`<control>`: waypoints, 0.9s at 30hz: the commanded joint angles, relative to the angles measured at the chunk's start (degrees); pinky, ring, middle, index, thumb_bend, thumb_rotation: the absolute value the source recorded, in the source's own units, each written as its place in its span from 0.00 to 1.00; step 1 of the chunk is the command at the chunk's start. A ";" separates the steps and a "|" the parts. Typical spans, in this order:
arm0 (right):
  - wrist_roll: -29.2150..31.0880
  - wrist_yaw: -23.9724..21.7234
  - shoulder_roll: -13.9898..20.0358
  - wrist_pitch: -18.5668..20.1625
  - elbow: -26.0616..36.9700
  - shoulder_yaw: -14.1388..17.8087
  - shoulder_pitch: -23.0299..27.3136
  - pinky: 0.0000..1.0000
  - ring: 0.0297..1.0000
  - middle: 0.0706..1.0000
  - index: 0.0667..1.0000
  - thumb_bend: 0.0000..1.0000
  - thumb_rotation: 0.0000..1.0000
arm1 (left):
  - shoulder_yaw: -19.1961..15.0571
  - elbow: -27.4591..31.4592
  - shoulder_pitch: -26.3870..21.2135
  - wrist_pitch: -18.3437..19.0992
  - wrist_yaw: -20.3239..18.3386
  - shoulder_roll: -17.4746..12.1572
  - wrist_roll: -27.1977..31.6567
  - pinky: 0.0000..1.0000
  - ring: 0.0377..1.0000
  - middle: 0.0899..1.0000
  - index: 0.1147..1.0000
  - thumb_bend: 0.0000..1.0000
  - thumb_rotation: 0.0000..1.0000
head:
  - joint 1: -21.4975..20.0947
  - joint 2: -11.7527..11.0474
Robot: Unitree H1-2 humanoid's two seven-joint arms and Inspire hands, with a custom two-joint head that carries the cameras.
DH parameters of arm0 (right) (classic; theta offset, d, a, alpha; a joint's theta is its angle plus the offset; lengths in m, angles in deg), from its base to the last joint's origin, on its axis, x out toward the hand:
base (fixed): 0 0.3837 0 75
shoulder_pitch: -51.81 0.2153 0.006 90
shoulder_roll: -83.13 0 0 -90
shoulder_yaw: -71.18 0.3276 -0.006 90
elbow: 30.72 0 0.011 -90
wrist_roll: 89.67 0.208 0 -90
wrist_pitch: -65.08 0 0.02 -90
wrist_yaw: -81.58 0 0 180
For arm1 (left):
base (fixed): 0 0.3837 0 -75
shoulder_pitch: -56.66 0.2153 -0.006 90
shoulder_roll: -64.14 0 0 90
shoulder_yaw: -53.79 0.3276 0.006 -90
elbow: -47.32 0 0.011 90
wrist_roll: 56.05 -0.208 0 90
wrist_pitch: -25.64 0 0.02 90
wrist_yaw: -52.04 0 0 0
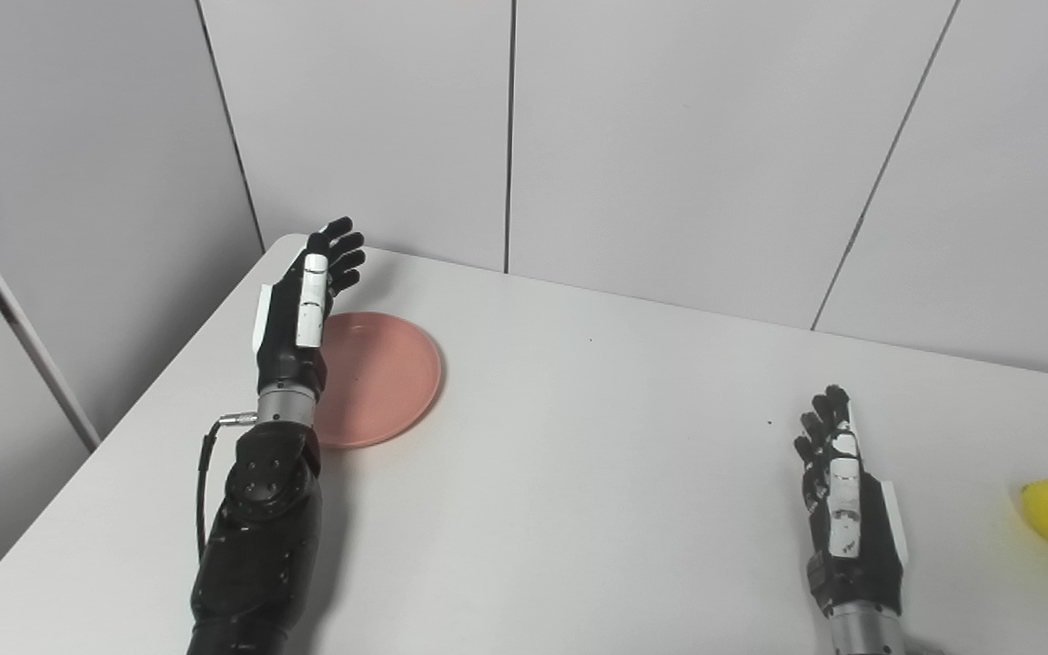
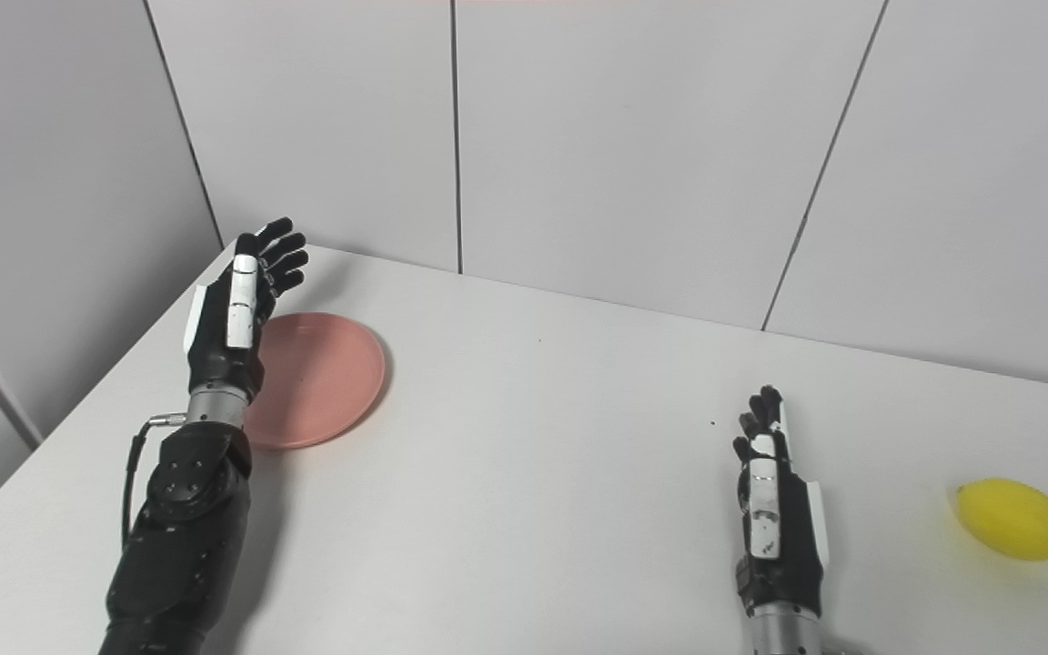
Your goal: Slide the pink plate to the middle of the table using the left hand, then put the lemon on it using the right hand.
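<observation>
A round pink plate [image 1: 383, 375] lies flat on the white table [image 1: 579, 455] near its far left corner. My left hand [image 1: 304, 305] is open, fingers straight, raised edge-on over the plate's left rim; I cannot tell if it touches the plate. A yellow lemon [image 2: 1013, 518] lies on the table at the right edge of the view. My right hand [image 2: 771, 505] is open and empty, resting low at the table's front right, well left of the lemon.
Grey wall panels [image 1: 670, 136] stand right behind the table's far edge. The table's left edge [image 1: 124, 428] runs close to my left arm. A black cable loops at my left wrist [image 1: 210, 455].
</observation>
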 commanded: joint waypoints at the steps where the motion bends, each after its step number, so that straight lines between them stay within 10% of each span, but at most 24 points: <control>1: 0.14 -0.43 0.26 -2.12 0.19 0.19 -0.52 1.00 1.00 1.00 1.00 0.75 1.00 | -0.28 0.64 -2.50 -2.96 1.59 -2.06 -2.06 0.79 0.79 0.79 0.77 0.71 1.00 | 0.05 0.00; 27: 1.33 -1.11 0.43 -3.79 -1.83 0.79 0.69 1.00 1.00 1.00 1.00 0.76 1.00 | -2.07 -5.52 -1.04 -3.31 4.81 -6.71 -4.56 0.78 0.78 0.77 0.75 0.72 1.00 | 0.86 -0.51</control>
